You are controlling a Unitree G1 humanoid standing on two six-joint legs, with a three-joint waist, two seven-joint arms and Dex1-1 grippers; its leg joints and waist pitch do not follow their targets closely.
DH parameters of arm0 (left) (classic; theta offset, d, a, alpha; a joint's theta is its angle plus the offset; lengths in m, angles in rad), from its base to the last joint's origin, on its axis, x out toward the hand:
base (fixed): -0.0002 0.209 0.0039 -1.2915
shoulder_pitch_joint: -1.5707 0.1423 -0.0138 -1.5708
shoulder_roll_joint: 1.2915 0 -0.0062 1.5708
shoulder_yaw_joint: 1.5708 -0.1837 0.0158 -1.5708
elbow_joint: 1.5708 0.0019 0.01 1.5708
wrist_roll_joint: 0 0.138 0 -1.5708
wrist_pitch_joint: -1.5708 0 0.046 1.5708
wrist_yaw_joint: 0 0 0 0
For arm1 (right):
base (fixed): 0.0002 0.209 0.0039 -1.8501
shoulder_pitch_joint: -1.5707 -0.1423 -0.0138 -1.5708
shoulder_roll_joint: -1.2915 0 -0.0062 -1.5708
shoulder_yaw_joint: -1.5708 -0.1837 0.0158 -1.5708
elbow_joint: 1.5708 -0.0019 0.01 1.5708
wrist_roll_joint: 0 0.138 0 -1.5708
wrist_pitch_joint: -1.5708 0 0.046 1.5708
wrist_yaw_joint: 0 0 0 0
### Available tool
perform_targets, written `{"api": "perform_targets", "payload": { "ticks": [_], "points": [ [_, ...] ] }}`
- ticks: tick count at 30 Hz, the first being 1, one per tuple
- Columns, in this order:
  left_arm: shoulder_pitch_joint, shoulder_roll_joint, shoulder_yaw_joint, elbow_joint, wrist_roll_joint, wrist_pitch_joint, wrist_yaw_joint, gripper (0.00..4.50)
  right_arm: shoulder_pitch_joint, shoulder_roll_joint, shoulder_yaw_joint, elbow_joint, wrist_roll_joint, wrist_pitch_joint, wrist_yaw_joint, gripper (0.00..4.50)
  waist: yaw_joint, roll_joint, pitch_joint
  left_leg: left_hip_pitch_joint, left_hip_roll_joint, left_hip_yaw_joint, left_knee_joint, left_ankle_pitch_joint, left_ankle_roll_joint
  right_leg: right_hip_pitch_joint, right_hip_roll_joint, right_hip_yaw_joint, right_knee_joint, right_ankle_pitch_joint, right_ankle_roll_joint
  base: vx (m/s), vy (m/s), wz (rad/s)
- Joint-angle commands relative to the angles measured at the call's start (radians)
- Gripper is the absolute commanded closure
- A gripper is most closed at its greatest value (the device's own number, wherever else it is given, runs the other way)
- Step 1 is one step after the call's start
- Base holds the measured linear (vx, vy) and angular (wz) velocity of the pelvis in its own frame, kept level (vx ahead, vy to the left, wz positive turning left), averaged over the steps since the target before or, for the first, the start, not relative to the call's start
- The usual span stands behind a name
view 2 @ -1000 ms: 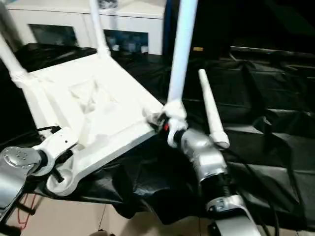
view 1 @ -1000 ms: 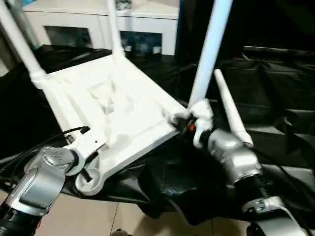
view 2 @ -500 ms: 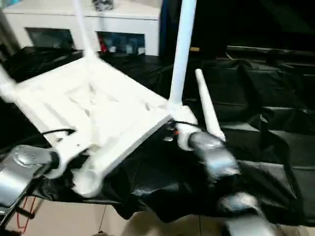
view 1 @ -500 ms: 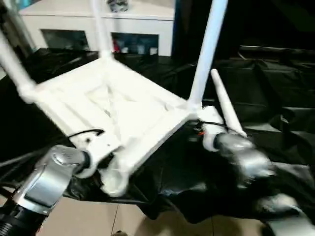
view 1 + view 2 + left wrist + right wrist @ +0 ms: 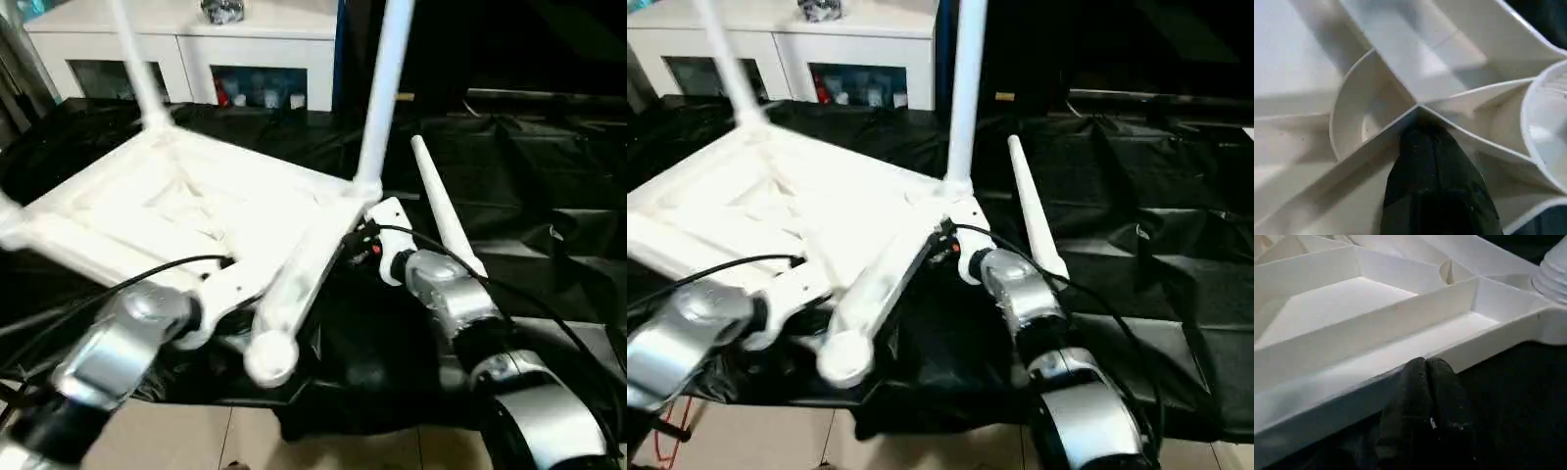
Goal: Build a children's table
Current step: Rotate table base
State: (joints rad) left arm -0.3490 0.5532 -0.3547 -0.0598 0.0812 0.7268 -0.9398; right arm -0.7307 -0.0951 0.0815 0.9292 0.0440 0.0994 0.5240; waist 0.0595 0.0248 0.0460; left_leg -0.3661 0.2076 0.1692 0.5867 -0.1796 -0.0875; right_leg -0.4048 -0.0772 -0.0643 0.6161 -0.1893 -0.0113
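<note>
The children's table top [image 5: 196, 206] lies upside down, ribbed underside up, on the black cloth. One white leg [image 5: 384, 88] stands in its right corner and another leg [image 5: 132, 59] in the far corner. The near corner socket [image 5: 269, 357] is empty. A loose leg [image 5: 446, 215] lies on the cloth right of the top. My left gripper [image 5: 1418, 129] is shut, its tip pressed to a rib junction of the underside. My right gripper [image 5: 1425, 367] is shut, touching the top's outer edge just below the right corner.
A white cabinet [image 5: 196, 49] with glass doors stands behind the black-draped work table [image 5: 549, 176]. The work table's front edge runs just below the top's near corner, with tiled floor [image 5: 196, 441] beyond it. Black cables loop over both forearms.
The table top has turned and lies flatter, its near socket corner swinging to the right. My right gripper is shut, as before. The left gripper stays shut.
</note>
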Motion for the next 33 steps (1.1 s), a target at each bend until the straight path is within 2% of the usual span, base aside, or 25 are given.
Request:
{"api": "perform_targets", "payload": {
  "ticks": [1, 2, 3, 5, 6, 7, 8, 9, 13, 17, 18, 23, 25, 27, 28, 29, 31, 32, 33],
  "points": [
    [-0.033, -0.054, -0.025, 0.028, -0.023, -0.035, 0.033, 4.50, -0.028, 0.037, 0.014, 0.006, -0.002, -0.026, 0.003, 4.45, 0.005, 0.000, -0.063, 0.006, 0.009, 0.003, -0.063, -0.168, 0.016, 0.054, -0.050, 0.040, -0.061, -0.111, -0.244, 0.000, 0.000, 0.00],
    [-0.053, -0.080, -0.023, 0.063, -0.015, -0.052, 0.059, 4.50, -0.029, 0.037, 0.011, 0.012, -0.005, -0.033, -0.003, 4.45, 0.007, 0.010, -0.064, 0.006, 0.010, 0.001, -0.063, -0.170, 0.013, 0.055, -0.052, 0.040, -0.058, -0.104, -0.248, 0.000, 0.000, 0.00],
    [-0.053, -0.080, -0.023, 0.063, -0.015, -0.052, 0.059, 4.50, -0.029, 0.037, 0.011, 0.012, -0.005, -0.033, -0.003, 4.45, 0.004, 0.005, -0.062, 0.005, 0.009, 0.003, -0.064, -0.176, 0.016, 0.054, -0.050, 0.039, -0.063, -0.108, -0.245, 0.000, 0.000, 0.00],
    [-0.093, -0.127, -0.019, 0.126, -0.009, -0.079, 0.103, 4.50, -0.026, 0.033, 0.008, 0.022, -0.009, -0.048, -0.005, 4.45, 0.005, 0.011, -0.065, 0.005, 0.009, 0.002, -0.062, -0.175, 0.014, 0.057, -0.051, 0.039, -0.059, -0.089, -0.246, 0.000, 0.000, 0.00],
    [-0.107, -0.147, -0.015, 0.148, -0.010, -0.087, 0.116, 4.50, -0.024, 0.030, 0.006, 0.026, -0.008, -0.053, -0.001, 4.45, 0.004, 0.006, -0.067, 0.004, 0.008, 0.002, -0.061, -0.167, 0.019, 0.058, -0.049, 0.039, -0.059, -0.071, -0.248, 0.000, 0.000, 0.00],
    [-0.125, -0.174, -0.010, 0.172, -0.014, -0.099, 0.129, 4.50, -0.018, 0.026, 0.006, 0.025, -0.008, -0.059, 0.005, 4.45, 0.008, 0.018, -0.068, 0.006, 0.008, 0.000, -0.060, -0.167, 0.016, 0.058, -0.051, 0.038, -0.056, -0.062, -0.251, 0.000, 0.000, 0.00],
    [-0.143, -0.198, -0.006, 0.198, -0.013, -0.106, 0.147, 4.50, -0.012, 0.022, 0.007, 0.023, -0.011, -0.063, 0.005, 4.45, 0.005, 0.011, -0.068, 0.003, 0.008, 0.002, -0.059, -0.167, 0.023, 0.060, -0.050, 0.038, -0.058, -0.042, -0.257, 0.000, 0.000, 0.00],
    [-0.154, -0.210, -0.007, 0.217, -0.008, -0.114, 0.160, 4.50, -0.009, 0.020, 0.008, 0.022, -0.014, -0.065, 0.001, 4.45, 0.007, 0.011, -0.070, 0.004, 0.009, 0.001, -0.058, -0.160, 0.024, 0.062, -0.051, 0.037, -0.056, -0.032, -0.261, 0.000, 0.000, 0.00],
    [-0.183, -0.236, -0.004, 0.286, 0.021, -0.151, 0.204, 4.50, -0.008, 0.014, 0.001, 0.024, -0.018, -0.079, -0.014, 4.45, 0.008, 0.015, -0.071, 0.002, 0.009, 0.000, -0.056, -0.151, 0.035, 0.063, -0.050, 0.036, -0.055, -0.006, -0.270, 0.000, 0.000, 0.00],
    [-0.214, -0.248, 0.007, 0.381, 0.050, -0.201, 0.273, 4.50, 0.007, -0.010, -0.018, -0.036, -0.020, -0.079, -0.051, 4.45, 0.009, 0.013, -0.069, 0.003, 0.009, -0.001, -0.058, -0.164, 0.032, 0.064, -0.050, 0.035, -0.060, -0.036, -0.254, 0.000, 0.000, 0.00],
    [-0.215, -0.244, 0.007, 0.386, 0.051, -0.208, 0.272, 4.50, 0.009, -0.019, -0.034, -0.063, -0.016, -0.054, -0.079, 4.45, 0.009, 0.015, -0.069, 0.004, 0.009, -0.002, -0.058, -0.167, 0.029, 0.064, -0.051, 0.035, -0.059, -0.040, -0.252, 0.000, 0.000, 0.00],
    [-0.192, -0.225, 0.015, 0.361, 0.044, -0.228, 0.258, 4.50, 0.029, -0.051, -0.100, -0.194, 0.031, 0.075, -0.127, 4.45, 0.010, 0.012, -0.070, 0.004, 0.008, -0.002, -0.058, -0.153, 0.027, 0.066, -0.049, 0.036, -0.058, -0.025, -0.246, 0.000, 0.000, 0.00],
    [-0.163, -0.224, 0.059, 0.308, 0.015, -0.257, 0.279, 4.50, 0.055, -0.083, -0.155, -0.305, 0.100, 0.154, -0.095, 4.31, 0.011, 0.010, -0.070, 0.002, 0.010, -0.002, -0.058, -0.151, 0.034, 0.069, -0.050, 0.036, -0.058, -0.015, -0.241, 0.000, 0.000, 0.00],
    [-0.150, -0.226, 0.087, 0.266, -0.013, -0.236, 0.271, 4.50, 0.063, -0.103, -0.171, -0.337, 0.108, 0.181, -0.100, 4.31, 0.012, 0.008, -0.072, 0.004, 0.010, 0.000, -0.057, -0.136, 0.035, 0.066, -0.048, 0.036, -0.057, -0.010, -0.246, 0.000, 0.000, 0.00],
    [-0.140, -0.223, 0.099, 0.226, -0.030, -0.212, 0.260, 4.17, 0.066, -0.121, -0.180, -0.346, 0.105, 0.209, -0.114, 4.09, 0.011, 0.009, -0.070, 0.004, 0.010, 0.001, -0.057, -0.140, 0.034, 0.063, -0.047, 0.036, -0.058, -0.020, -0.248, 0.000, 0.000, 0.00],
    [-0.134, -0.222, 0.106, 0.204, -0.039, -0.199, 0.254, 4.09, 0.067, -0.132, -0.186, -0.353, 0.105, 0.226, -0.122, 4.03, 0.013, 0.001, -0.069, 0.004, 0.010, 0.001, -0.058, -0.143, 0.034, 0.064, -0.049, 0.036, -0.058, -0.044, -0.249, 0.000, 0.000, 0.00],
    [-0.121, -0.214, 0.113, 0.155, -0.056, -0.174, 0.237, 4.03, 0.064, -0.151, -0.200, -0.348, 0.098, 0.246, -0.146, 3.93, 0.012, 0.002, -0.066, 0.005, 0.009, 0.004, -0.058, -0.163, 0.029, 0.060, -0.048, 0.036, -0.065, -0.096, -0.240, 0.000, 0.000, 0.00],
    [-0.121, -0.214, 0.113, 0.155, -0.056, -0.174, 0.237, 3.89, 0.064, -0.151, -0.200, -0.348, 0.098, 0.246, -0.146, 3.82, 0.011, -0.003, -0.064, 0.005, 0.010, 0.003, -0.060, -0.165, 0.025, 0.060, -0.050, 0.037, -0.066, -0.125, -0.235, 0.000, 0.000, 0.00],
    [-0.101, -0.215, 0.145, 0.063, -0.094, -0.132, 0.229, 3.74, 0.033, -0.194, -0.233, -0.285, 0.081, 0.273, -0.206, 3.71, 0.009, 0.008, -0.065, 0.006, 0.011, 0.003, -0.058, -0.160, 0.016, 0.058, -0.050, 0.038, -0.064, -0.127, -0.232, 0.000, 0.000, 0.00]
  ]
}}
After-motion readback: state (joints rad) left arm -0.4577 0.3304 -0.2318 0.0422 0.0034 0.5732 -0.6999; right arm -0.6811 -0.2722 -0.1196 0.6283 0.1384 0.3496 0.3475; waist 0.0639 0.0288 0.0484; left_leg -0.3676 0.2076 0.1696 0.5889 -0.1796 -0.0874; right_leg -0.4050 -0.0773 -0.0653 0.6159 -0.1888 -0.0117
